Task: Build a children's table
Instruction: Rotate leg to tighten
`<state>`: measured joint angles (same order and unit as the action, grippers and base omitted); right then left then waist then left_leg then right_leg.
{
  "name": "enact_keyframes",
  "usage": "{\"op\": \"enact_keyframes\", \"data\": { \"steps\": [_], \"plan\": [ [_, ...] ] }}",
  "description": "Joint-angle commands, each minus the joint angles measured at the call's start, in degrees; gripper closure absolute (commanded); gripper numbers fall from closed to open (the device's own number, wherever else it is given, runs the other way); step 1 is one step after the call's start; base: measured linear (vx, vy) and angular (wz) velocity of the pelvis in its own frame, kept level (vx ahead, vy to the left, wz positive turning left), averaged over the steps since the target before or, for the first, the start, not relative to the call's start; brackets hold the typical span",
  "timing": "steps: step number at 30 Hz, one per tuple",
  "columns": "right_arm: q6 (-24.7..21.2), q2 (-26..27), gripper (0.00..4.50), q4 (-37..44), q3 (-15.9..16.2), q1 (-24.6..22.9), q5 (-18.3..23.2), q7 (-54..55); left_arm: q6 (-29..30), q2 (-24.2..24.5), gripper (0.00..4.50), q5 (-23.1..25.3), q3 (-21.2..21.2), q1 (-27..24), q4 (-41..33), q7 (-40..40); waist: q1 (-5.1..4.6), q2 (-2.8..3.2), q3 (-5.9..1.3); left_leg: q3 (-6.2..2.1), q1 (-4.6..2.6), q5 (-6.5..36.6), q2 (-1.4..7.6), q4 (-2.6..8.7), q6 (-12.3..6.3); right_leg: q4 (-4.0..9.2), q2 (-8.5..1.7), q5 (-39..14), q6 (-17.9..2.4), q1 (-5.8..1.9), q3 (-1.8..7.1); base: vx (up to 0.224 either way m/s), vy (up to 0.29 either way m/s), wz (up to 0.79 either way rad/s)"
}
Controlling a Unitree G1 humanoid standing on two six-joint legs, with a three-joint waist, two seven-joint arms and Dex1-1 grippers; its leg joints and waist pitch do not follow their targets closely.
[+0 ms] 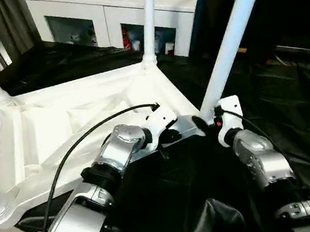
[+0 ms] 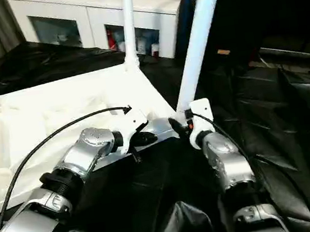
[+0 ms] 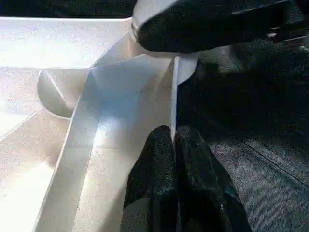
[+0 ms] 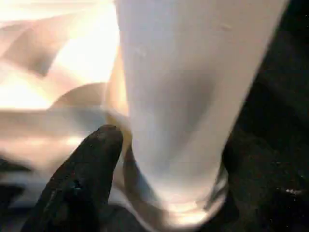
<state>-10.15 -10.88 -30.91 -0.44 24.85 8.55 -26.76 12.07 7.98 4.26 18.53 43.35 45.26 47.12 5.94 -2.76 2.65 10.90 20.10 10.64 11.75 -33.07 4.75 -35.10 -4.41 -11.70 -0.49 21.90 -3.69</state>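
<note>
**Seating the Near-Corner Leg**

On the black sheeting (image 1: 289,105), the children's table (image 1: 60,127) lay upside down, its ribbed underside facing up. Legs stood in the corner sockets; the far leg (image 1: 148,20) rose upright, while the near-right leg (image 1: 230,39) leaned away from vertical.

The left gripper (image 3: 175,145) was clenched on the thin edge wall of the tabletop, next to the near-right corner. The right gripper (image 1: 211,121) sat at the base of the leaning leg, one black finger (image 4: 91,159) beside the tube; whether its jaws gripped the leg or stood released could not be determined.

Recommended procedure, as a judgement: hold the edge wall steady, bring the leg upright over its socket, then press straight down. Pushing on a tilted tube would probably bind it.

All table parts were smooth white plastic. The legs were tapered tubes; the sockets were rounded collars. The sheeting was glossy and creased. A white cabinet (image 1: 108,14) with glass doors stood behind.
</note>
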Motion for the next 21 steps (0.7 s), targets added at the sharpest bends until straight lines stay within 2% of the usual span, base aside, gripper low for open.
{"op": "enact_keyframes", "data": {
  "steps": [1, 2, 3, 4, 5, 6, 7, 9, 12, 16, 21],
  "plan": [
    [-1.1, -2.2, 0.9, 2.7, 3.9, -0.5, 1.3, -9.5, -0.8, 1.8, 4.5, 0.3, 1.1, -1.8, -1.4, 4.1, -0.11, -0.03, -3.04, -0.8, -0.25, 11.0, 1.72, 3.92, -1.52, 4.66, -4.11, -10.8, -9.9, -2.3, 2.78, 0.0, 0.0, 0.0],
    [-1.0, -3.7, 0.81, 3.1, 4.3, -0.6, 1.3, -11.8, -0.9, 2.7, 4.5, 0.0, 1.5, -2.5, -2.6, 6.0, -0.24, -0.28, -3.0, -0.88, 0.11, 10.6, 1.66, 3.94, -1.92, 4.59, -4.08, -10.7, -9.9, -2.68, 2.68, 0.0, 0.0, 0.0],
    [-0.9, -3.8, 0.81, 3.2, 4.4, -0.6, 1.3, -12.0, -0.9, 2.8, 4.5, 0.0, 1.5, -2.6, -2.7, 6.1, -0.52, -0.23, -3.1, -0.93, 0.24, 10.0, 1.75, 3.9, -2.28, 4.44, -4.17, -10.0, -10.0, -2.66, 2.68, 0.0, 0.0, 0.0],
    [-0.7, -4.6, 0.81, 3.3, 4.6, -0.6, 1.3, -13.2, -1.0, 3.2, 4.5, -0.1, 1.6, -2.9, -3.2, 7.0, -0.61, -0.12, -3.1, -0.88, 0.08, 9.7, 1.75, 3.85, -2.39, 4.49, -4.19, -9.8, -10.2, -2.49, 2.69, 0.0, 0.0, 0.0],
    [-0.6, -6.3, 0.81, 3.8, 5.1, -0.9, 1.3, -15.8, -1.8, 4.1, 4.5, -0.7, 2.0, -4.0, -4.6, 9.5, -0.65, -0.38, -3.19, -0.85, 0.14, 8.2, 1.8, 3.67, -2.71, 4.18, -4.15, -7.8, -11.2, -2.62, 2.69, 0.0, 0.0, 0.0],
    [-0.4, -8.6, 0.81, 4.3, 5.6, -1.1, 1.6, -19.4, -2.5, 5.6, 4.5, -1.9, 2.6, -5.6, -7.1, 13.4, -0.56, -0.35, -3.22, -0.8, 0.04, 8.0, 1.84, 3.61, -2.95, 4.13, -4.16, -7.2, -11.5, -2.62, 2.72, 0.0, 0.0, 0.0],
    [-0.4, -8.9, 0.81, 4.4, 5.6, -1.2, 1.7, -19.9, -2.6, 5.8, 4.5, -2.1, 2.6, -5.9, -7.5, 14.0, -0.66, -0.66, -3.18, -0.76, 0.17, 7.7, 1.82, 3.55, -3.31, 4.0, -4.1, -6.6, -11.8, -2.67, 2.7, 0.0, 0.0, 0.0],
    [-1.0, -10.8, 0.81, 5.2, 5.2, -1.5, 2.9, -24.3, -2.5, 7.5, 4.5, -4.4, 2.8, -7.9, -11.0, 19.1, -0.59, -0.27, -3.24, -0.61, -0.12, 6.8, 2.0, 3.48, -4.02, 3.64, -4.09, -4.1, -13.3, -2.39, 2.79, 0.0, 0.0, 0.0],
    [-1.6, -12.1, 0.81, 6.3, 5.1, -1.9, 4.2, -27.7, -2.4, 8.9, 4.5, -6.1, 2.5, -9.3, -13.6, 22.0, -0.55, -0.27, -3.21, -0.44, -0.33, 6.7, 2.02, 3.42, -4.59, 3.43, -3.96, -2.6, -14.4, -2.33, 2.76, 0.0, 0.0, 0.0],
    [-3.1, -13.3, 0.81, 7.8, 5.6, -2.6, 5.9, -31.7, -0.7, 11.1, 4.5, -7.3, 2.4, -10.9, -17.4, 25.8, -0.41, -0.29, -3.21, -0.43, -0.27, 6.4, 2.12, 3.43, -4.63, 3.24, -4.0, -2.1, -14.6, -2.51, 2.72, 0.0, 0.0, 0.0],
    [-3.6, -14.3, 0.81, 9.3, 7.0, -4.0, 6.4, -35.7, -0.4, 12.8, 4.5, -7.5, 2.0, -12.0, -18.9, 27.3, -0.4, -0.26, -2.96, -0.41, -0.36, 8.5, 2.09, 3.63, -3.43, 3.81, -4.08, -7.2, -13.3, -2.26, 2.79, 0.0, 0.0, 0.0]
  ]
}}
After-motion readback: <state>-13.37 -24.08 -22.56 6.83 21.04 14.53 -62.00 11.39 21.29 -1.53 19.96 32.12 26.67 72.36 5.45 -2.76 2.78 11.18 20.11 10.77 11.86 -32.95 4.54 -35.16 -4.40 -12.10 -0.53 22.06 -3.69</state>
